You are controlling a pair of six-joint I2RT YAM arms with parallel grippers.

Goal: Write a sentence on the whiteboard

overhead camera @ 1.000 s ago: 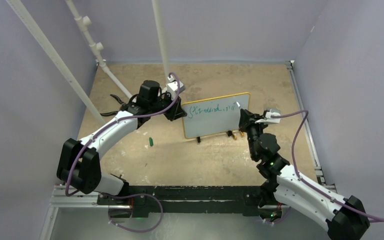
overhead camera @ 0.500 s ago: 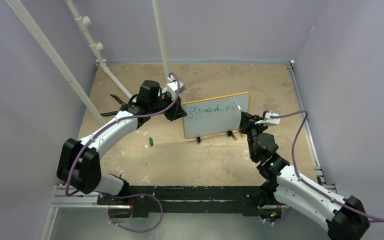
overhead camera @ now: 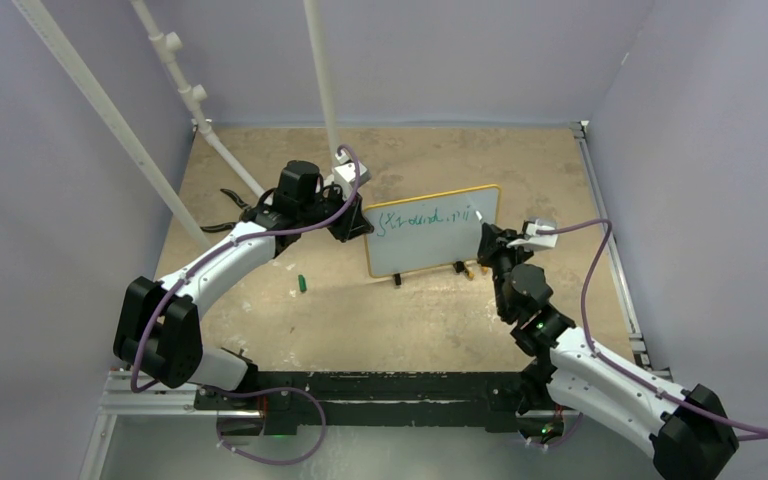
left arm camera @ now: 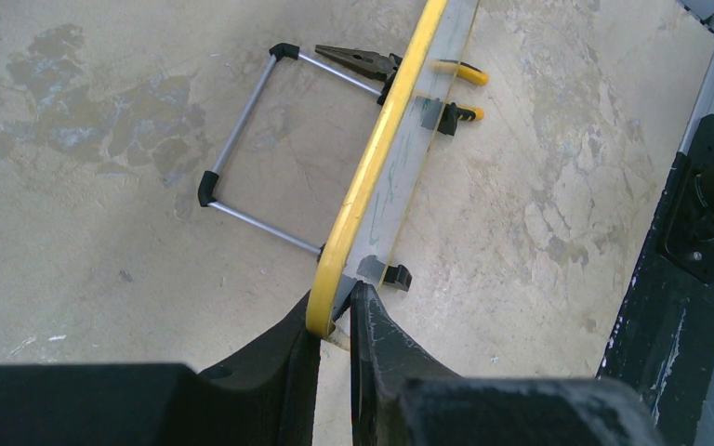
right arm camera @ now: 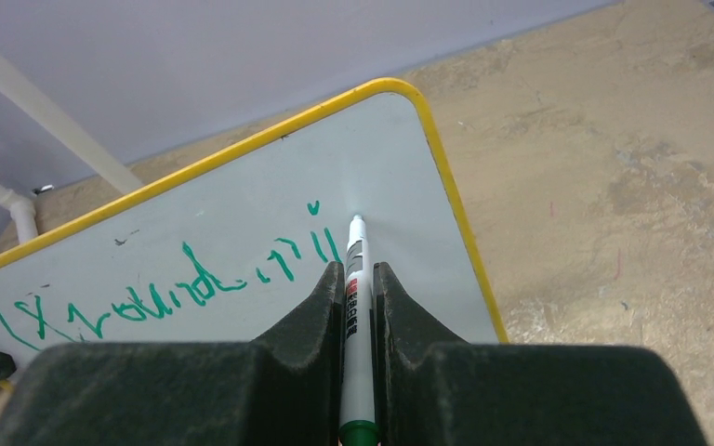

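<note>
Hazards first: loss of the whiteboard (right arm camera: 242, 214) under pen pressure. Right hand (right arm camera: 358, 279) clamped nearly shut on the marker (right arm camera: 357, 246), tip at the whiteboard's upper right corner, just right of the last green ticks; cannot be told whether touching or barely off the surface. Too firm a push likely to rock the whiteboard back on its wire stand (left arm camera: 242, 116) or pivot it about the left hand (left arm camera: 335, 311), giving a skipped or smeared stroke. Left hand pinched nearly closed on the yellow frame (left arm camera: 353, 186) at one corner only, a thin hold; slip possible there. Little bare surface left to the right, so risk of running onto the frame; second line probably needed. Whiteboard standing near the middle of the bench (overhead camera: 410, 320), between the two arms, propped leaning on the stand. Sentence (right arm camera: 200, 283): one line of loose green cursive along the upper part, illegible, starting near the left frame and ending in short separate strokes.
</note>
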